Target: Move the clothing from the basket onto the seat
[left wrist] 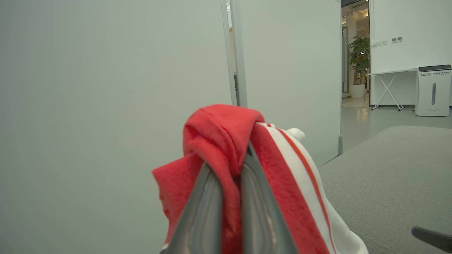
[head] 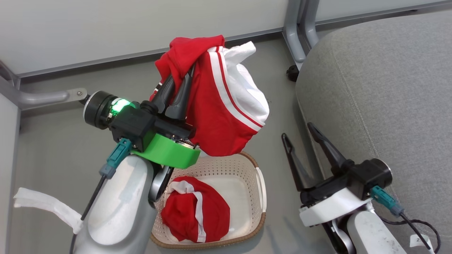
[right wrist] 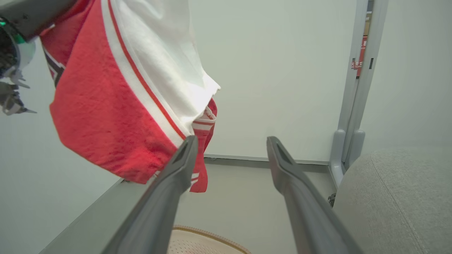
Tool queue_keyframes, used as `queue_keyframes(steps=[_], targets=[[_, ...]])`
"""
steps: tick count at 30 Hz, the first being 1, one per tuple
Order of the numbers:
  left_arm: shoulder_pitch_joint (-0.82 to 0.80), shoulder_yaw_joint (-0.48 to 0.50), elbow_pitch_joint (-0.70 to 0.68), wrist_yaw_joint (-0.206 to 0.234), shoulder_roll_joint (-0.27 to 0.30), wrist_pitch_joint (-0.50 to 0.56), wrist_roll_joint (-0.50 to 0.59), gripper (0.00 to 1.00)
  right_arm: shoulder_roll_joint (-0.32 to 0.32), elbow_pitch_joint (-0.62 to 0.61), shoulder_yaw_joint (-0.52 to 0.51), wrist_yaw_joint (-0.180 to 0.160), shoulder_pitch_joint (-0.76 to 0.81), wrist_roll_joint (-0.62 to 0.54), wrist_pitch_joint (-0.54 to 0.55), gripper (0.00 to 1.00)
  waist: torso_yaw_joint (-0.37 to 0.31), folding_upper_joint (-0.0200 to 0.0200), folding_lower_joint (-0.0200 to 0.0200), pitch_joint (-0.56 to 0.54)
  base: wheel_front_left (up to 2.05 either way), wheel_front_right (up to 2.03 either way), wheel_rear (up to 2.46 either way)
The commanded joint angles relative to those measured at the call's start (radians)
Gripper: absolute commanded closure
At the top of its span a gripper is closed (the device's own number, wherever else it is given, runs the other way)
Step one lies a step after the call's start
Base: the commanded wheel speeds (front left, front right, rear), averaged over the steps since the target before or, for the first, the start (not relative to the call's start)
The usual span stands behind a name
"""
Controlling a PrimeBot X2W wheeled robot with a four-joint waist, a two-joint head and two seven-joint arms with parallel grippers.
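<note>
Red cloth with white stripes and a white panel, the garment (head: 226, 106) is held bunched and raised above the far end of the basket (head: 226, 167), its lower hem hanging close over the far rim. It is pinched near its top fold by the left gripper (head: 182, 76), whose fingers are closed tight on a wad of the fabric (in the left wrist view red cloth is seen squeezed between them). A second garment (head: 194, 211) is seen crumpled in the near part of the basket, which stands on the floor (head: 63, 151). The seat (head: 388, 88) lies to the right, well apart from the hanging cloth. Its rounded edge is just beside the right gripper (head: 297, 131), whose fingers are spread wide with nothing between them.

The step in hand is judged to be the carry: one piece is lifted and none is on the seat, so the task is taken to be under halfway. To do it well, a firm grip is needed through the swing, since only a small fold is caught and the bulk hangs loose below. The garment should be carried high enough that its hem clears the basket rim and the seat's edge, and the right gripper should be passed without snagging. Release is best made well inside the seat, not at the rounded edge, where soft cloth could slide to the floor.
</note>
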Motion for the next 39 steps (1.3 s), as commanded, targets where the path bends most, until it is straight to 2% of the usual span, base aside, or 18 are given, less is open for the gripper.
queue_keyframes(steps=[1, 9, 20, 28, 39], targets=[[-0.019, -0.002, -0.006, -0.004, 0.003, -0.001, 0.005, 1.00, -0.003, -0.002, 0.014, 0.000, -0.012, 0.008, -0.002, 0.00, 0.003, 0.0000, 0.0000, 0.003, 0.00, 0.00, 0.00], [-0.031, -0.032, -0.021, -0.004, -0.007, -0.001, 0.000, 1.00, -0.003, 0.017, 0.102, 0.000, -0.029, 0.063, -0.002, 0.00, 0.018, 0.0000, 0.0000, 0.001, 0.00, 0.00, 0.00], [-0.013, -0.094, -0.057, -0.004, -0.020, -0.001, -0.008, 1.00, -0.003, 0.040, 0.158, 0.000, -0.062, 0.139, -0.002, 0.00, 0.050, 0.0000, 0.0000, -0.003, 0.00, 0.00, 0.00], [0.004, -0.131, -0.050, -0.004, -0.022, -0.001, -0.019, 1.00, -0.011, 0.002, 0.208, 0.000, -0.088, 0.205, -0.002, 0.00, 0.069, 0.0000, 0.0000, -0.005, 0.00, 0.00, 0.00], [0.019, -0.174, -0.046, -0.004, -0.027, -0.001, -0.034, 1.00, -0.030, 0.003, 0.260, 0.000, -0.100, 0.207, -0.002, 0.00, 0.082, 0.0000, 0.0000, -0.009, 0.00, 0.00, 0.00]])
